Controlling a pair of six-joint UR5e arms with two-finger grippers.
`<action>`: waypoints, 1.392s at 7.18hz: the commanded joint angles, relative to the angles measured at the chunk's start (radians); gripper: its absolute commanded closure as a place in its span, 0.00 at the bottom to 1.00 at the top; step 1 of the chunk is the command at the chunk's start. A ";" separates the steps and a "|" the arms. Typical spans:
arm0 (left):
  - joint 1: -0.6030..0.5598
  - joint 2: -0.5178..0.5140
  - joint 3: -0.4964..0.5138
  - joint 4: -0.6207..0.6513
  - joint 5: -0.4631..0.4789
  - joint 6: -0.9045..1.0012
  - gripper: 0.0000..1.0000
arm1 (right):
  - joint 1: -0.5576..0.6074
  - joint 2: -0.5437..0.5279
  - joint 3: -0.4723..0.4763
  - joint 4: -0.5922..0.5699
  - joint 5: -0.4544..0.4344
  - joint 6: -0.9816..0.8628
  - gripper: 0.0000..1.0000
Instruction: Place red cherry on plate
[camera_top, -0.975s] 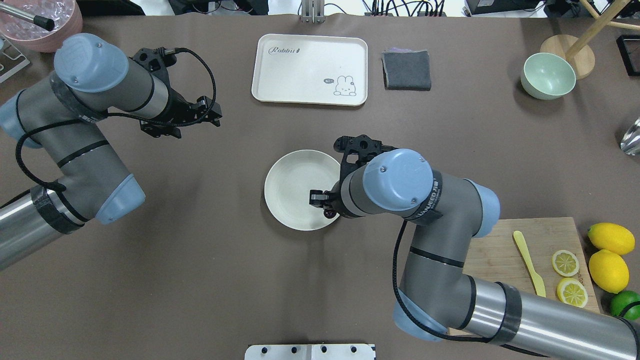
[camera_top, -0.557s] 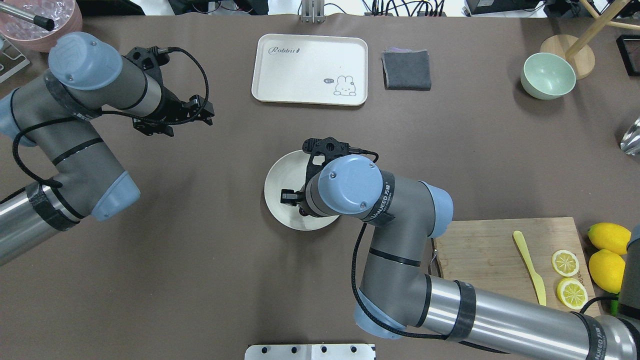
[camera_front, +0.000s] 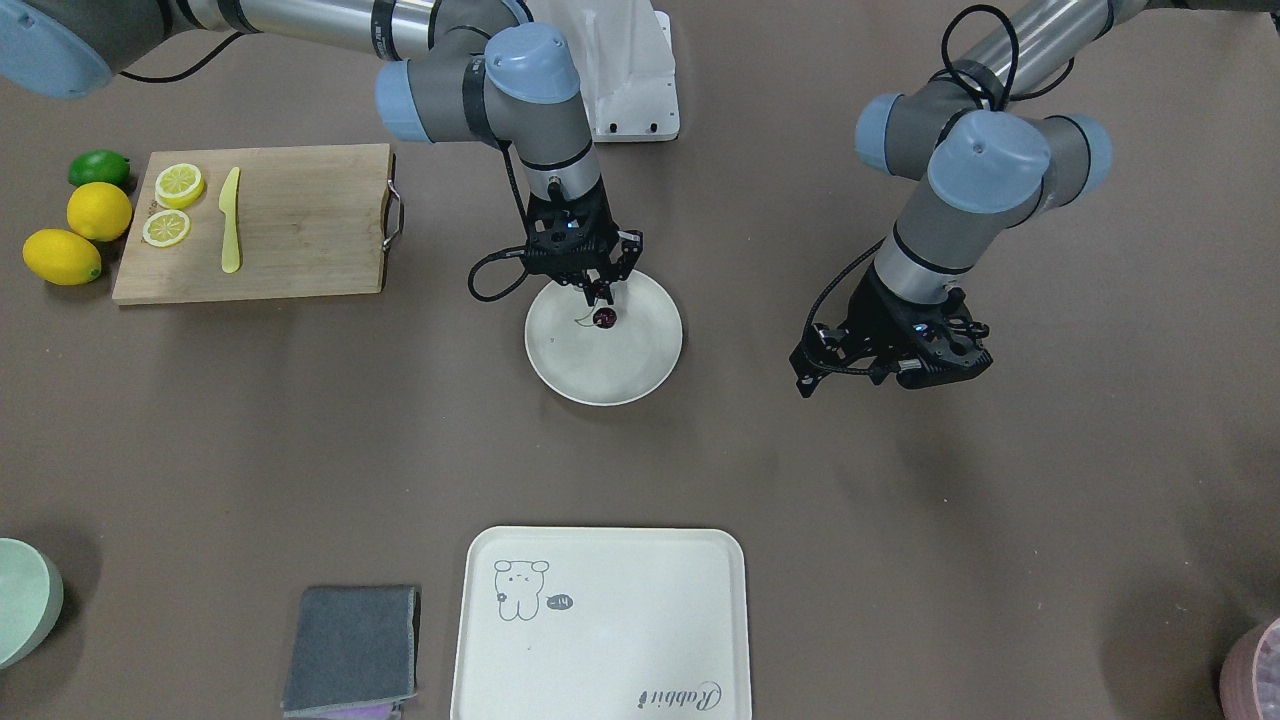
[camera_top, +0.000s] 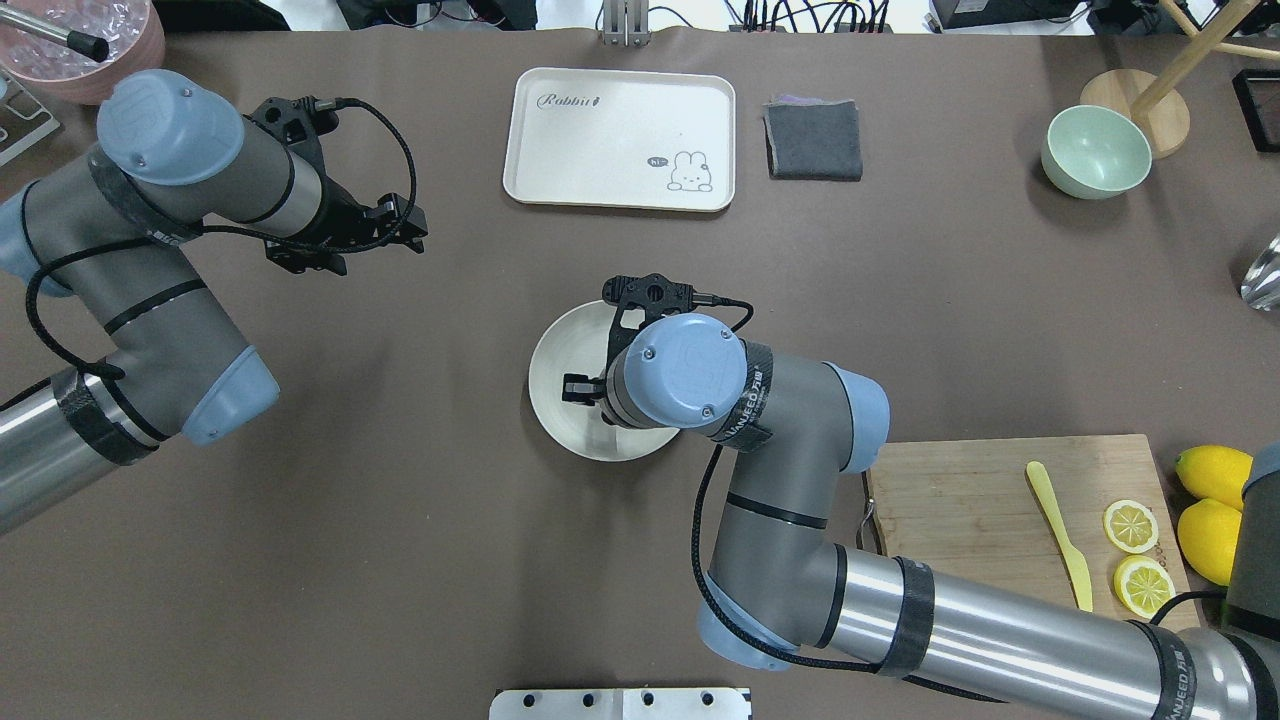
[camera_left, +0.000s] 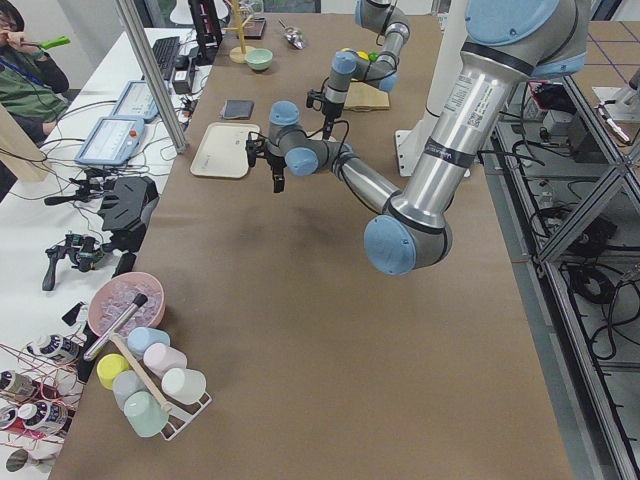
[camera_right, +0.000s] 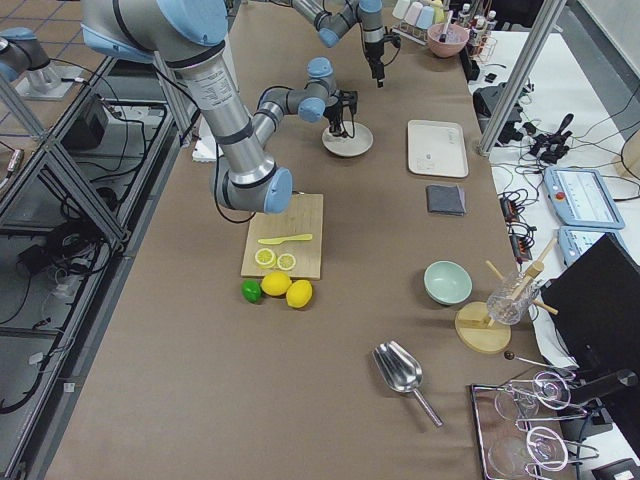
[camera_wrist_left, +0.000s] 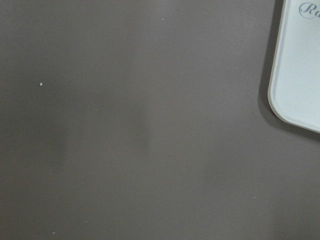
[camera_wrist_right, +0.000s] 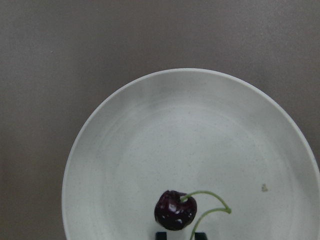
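Observation:
The red cherry (camera_wrist_right: 175, 210), dark and glossy with a curling green stem, hangs just over the near part of the round cream-white plate (camera_wrist_right: 150, 135). My right gripper (camera_front: 601, 297) points down over the plate (camera_front: 622, 365) and is shut on the cherry (camera_front: 604, 317). In the overhead view the right wrist hides the cherry and part of the plate (camera_top: 560, 345). My left gripper (camera_top: 405, 226) hovers open over bare table, well to the left of the plate, with nothing in it.
A rectangular cream tray (camera_top: 620, 140) and a grey cloth (camera_top: 813, 140) lie beyond the plate. A pale green bowl (camera_top: 1095, 152) stands far right. A wooden board (camera_top: 970, 500) with a yellow knife and lemon slices lies near right, with lemons (camera_top: 1215, 475) beside it.
My right arm has swung left, carrying the cherry from the plate's right rim to over its middle. The left gripper has drifted slightly left.

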 joint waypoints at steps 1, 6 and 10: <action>0.002 -0.008 -0.001 0.001 0.003 0.000 0.02 | 0.002 0.003 0.000 0.003 -0.008 0.009 0.00; -0.100 0.005 -0.007 0.001 0.013 0.224 0.02 | 0.181 -0.017 0.303 -0.407 0.235 -0.006 0.00; -0.246 0.248 -0.140 -0.020 -0.026 0.421 0.02 | 0.518 -0.341 0.433 -0.517 0.424 -0.558 0.00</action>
